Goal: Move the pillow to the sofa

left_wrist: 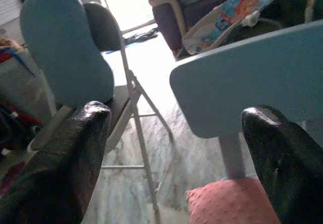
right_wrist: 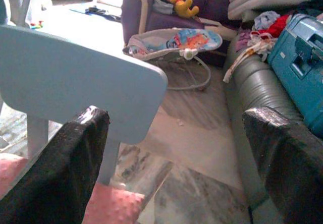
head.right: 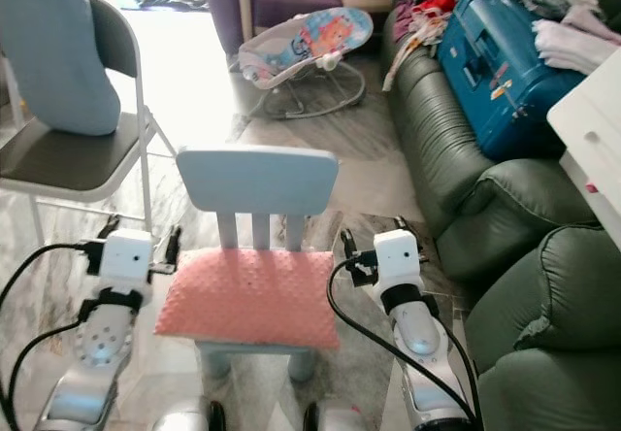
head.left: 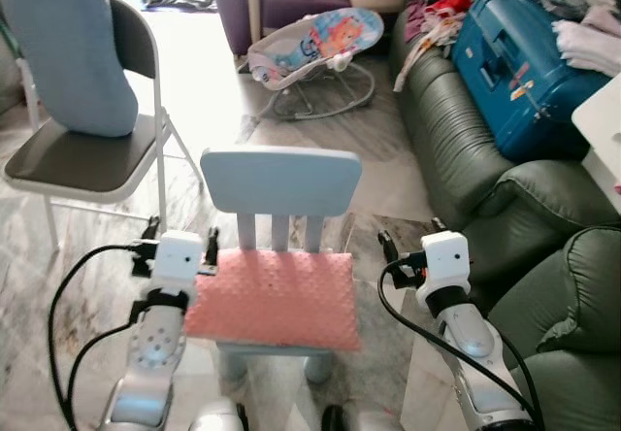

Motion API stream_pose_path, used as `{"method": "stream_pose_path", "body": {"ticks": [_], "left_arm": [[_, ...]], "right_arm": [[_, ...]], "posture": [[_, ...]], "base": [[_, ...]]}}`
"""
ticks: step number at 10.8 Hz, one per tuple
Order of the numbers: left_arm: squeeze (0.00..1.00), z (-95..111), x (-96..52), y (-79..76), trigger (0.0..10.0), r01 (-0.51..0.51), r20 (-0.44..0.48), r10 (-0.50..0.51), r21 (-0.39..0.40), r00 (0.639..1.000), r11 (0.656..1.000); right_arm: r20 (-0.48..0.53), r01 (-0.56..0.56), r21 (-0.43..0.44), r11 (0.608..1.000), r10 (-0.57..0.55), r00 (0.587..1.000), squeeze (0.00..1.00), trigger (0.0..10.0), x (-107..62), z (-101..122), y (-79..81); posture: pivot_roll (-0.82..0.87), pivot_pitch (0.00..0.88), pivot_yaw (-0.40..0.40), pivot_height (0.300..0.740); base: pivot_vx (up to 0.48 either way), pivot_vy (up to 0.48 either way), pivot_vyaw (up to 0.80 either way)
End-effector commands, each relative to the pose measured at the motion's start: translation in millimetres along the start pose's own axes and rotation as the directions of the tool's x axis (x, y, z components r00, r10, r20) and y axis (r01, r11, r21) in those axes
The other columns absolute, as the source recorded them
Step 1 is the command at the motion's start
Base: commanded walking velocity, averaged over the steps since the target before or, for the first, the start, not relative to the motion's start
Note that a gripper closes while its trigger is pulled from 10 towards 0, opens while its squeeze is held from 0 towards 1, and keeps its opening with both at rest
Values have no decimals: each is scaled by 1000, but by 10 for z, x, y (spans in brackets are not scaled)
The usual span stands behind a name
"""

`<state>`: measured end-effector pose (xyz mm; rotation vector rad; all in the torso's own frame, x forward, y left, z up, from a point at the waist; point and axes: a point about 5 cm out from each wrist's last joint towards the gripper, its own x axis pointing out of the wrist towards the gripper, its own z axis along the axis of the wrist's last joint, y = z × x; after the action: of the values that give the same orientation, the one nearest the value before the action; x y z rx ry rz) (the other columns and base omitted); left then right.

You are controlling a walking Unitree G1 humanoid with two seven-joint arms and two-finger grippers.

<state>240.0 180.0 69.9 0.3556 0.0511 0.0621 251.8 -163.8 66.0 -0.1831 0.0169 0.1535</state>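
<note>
- Left gripper point(head.left: 180, 236) is hovering wide open beside the pink dimpled fabric pillow point(head.left: 275, 298).
- Right gripper point(head.left: 408, 238) is mirroring it (fingers spread).
- Pillow is lying on the pale-blue wooden child's chair point(head.left: 281, 181), dark-green leather sofa point(head.left: 466, 135) nearby.

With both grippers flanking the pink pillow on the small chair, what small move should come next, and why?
Probably bring both grippers inward onto the pink pillow. The left gripper and right gripper sit open at its two sides, neither gripping it, and it lies flat on the light blue chair.

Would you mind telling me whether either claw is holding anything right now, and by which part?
Nothing is held. The left claw and right claw are open on either side of the pink pillow.
</note>
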Motion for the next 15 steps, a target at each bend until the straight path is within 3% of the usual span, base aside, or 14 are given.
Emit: {"method": "stream_pose_path", "body": {"ticks": [1, 7, 10, 15], "left_arm": [[0, -24, -24, 15, 10000, -11, -17, 11, 12, 1000, 1000], [0, -13, -46, 34, 10000, -15, -20, 16, 32, 1000, 999], [0, -46, -51, 192, 10000, -65, -36, 68, 58, 997, 996], [0, 14, 51, 197, 10000, -82, -21, 84, 72, 996, 994]], "right_arm": [[-4, 13, 8, 1000, -13, 1000, 0, 10000, -20, 1, -35], [-11, 2, 43, 999, -1, 1000, 0, 10000, -85, -15, 33], [-24, -4, 50, 999, 5, 1000, 0, 10000, -35, -14, 24], [-4, -11, 57, 998, 11, 1000, 0, 10000, 52, 17, 62]], "posture": [[-6, 114, -47, 675], [3, 150, -50, 580], [22, 174, -64, 580], [14, 164, -33, 576]], "base": [[0, 0, 0], [0, 0, 0], [0, 0, 0], [0, 0, 0]]}}
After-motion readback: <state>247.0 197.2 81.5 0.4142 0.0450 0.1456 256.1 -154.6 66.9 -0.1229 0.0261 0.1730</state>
